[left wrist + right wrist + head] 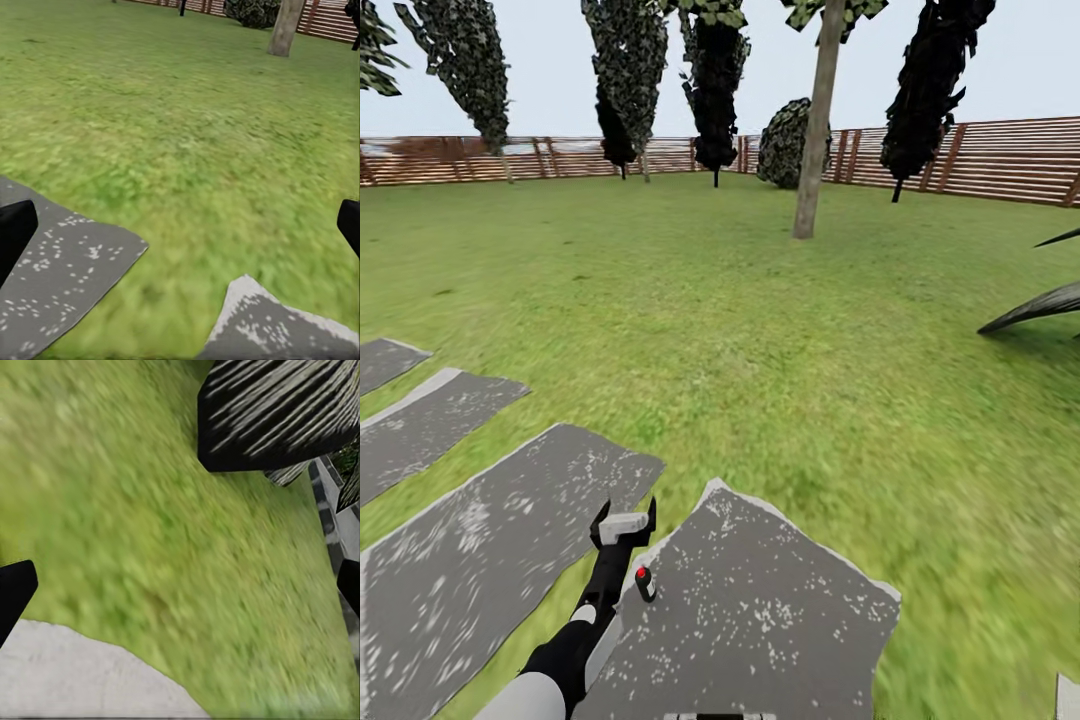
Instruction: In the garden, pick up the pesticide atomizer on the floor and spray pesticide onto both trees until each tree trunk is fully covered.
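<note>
Left tool, fingers spread apart and empty, hangs low over the paving stones because the spray bottle stands just at its 5 o'clock, with a tree trunk far at 1 o'clock.

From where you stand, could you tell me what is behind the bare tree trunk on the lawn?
Behind the trunk stands a slatted wooden fence, with a round dark bush just beside it. The trunk itself hides a strip of that fence and the bush's edge.
</note>
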Controlling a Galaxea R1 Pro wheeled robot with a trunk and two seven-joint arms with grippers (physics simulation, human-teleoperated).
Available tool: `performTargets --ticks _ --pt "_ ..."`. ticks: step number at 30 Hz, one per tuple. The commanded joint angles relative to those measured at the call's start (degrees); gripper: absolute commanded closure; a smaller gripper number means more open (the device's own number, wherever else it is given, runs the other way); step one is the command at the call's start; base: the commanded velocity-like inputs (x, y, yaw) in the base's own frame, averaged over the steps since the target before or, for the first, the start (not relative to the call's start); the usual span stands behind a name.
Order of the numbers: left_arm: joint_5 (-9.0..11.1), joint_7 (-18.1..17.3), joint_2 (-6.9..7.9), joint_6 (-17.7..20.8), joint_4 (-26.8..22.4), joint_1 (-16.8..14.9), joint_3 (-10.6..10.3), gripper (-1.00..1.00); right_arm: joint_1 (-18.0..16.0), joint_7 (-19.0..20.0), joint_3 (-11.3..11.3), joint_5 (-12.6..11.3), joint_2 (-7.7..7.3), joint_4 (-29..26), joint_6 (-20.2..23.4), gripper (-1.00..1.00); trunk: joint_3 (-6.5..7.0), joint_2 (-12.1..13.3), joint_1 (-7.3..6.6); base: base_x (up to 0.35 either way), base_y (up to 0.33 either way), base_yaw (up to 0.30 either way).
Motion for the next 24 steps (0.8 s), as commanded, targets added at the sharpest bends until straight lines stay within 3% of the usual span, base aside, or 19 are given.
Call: performTargets --ticks 1,24 --pt "0.0 0.0 0.00 0.0 0.0 0.0 0.0 -1.00 0.0 0.0 0.0 0.0 0.00 0.0 0.0 -1.00 -0.23 0.0 0.02 0.000 0.000 0.000" --pt "0.1 -0.1 -0.01 0.0 -0.2 0.0 -0.1 -1.00 0.0 0.4 0.0 -0.1 0.04 0.0 0.0 -1.00 -5.32 -0.3 0.62 0.000 0.000 0.000"
